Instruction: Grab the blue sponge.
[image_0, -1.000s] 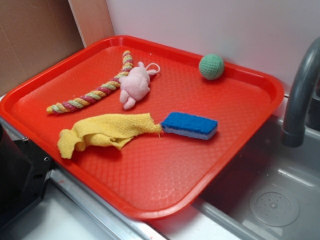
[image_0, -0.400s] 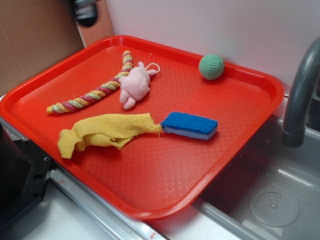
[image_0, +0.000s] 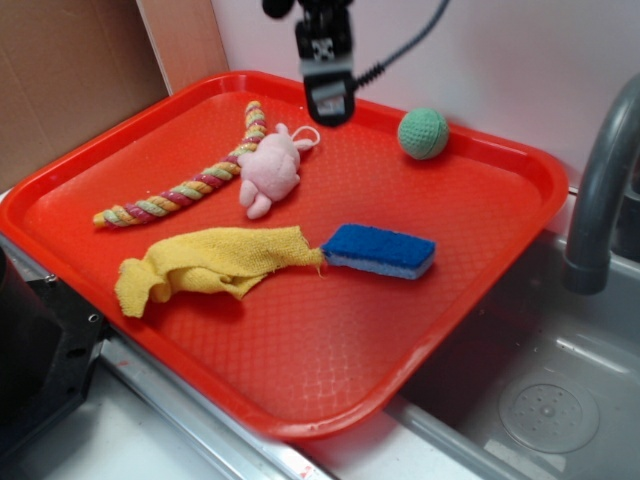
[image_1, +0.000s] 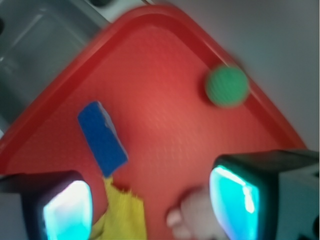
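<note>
The blue sponge (image_0: 380, 250) lies flat on the red tray (image_0: 500, 210), right of centre, its left end touching the yellow cloth (image_0: 210, 262). My gripper (image_0: 328, 98) hangs high over the tray's far side, above and behind the pink plush toy (image_0: 268, 170), well away from the sponge. In the wrist view the sponge (image_1: 102, 136) lies at centre left, ahead of my gripper (image_1: 150, 202). The jaws stand wide apart with nothing between them. The wrist view is blurred.
A green knitted ball (image_0: 423, 133) sits at the tray's far edge. A striped rope toy (image_0: 185, 180) lies at the far left. A grey faucet (image_0: 598, 200) and a sink (image_0: 545, 400) are to the right. A white wall stands behind.
My gripper has come into the exterior view from the upper left and moved right, over the tray's far side. The objects on the tray have not moved.
</note>
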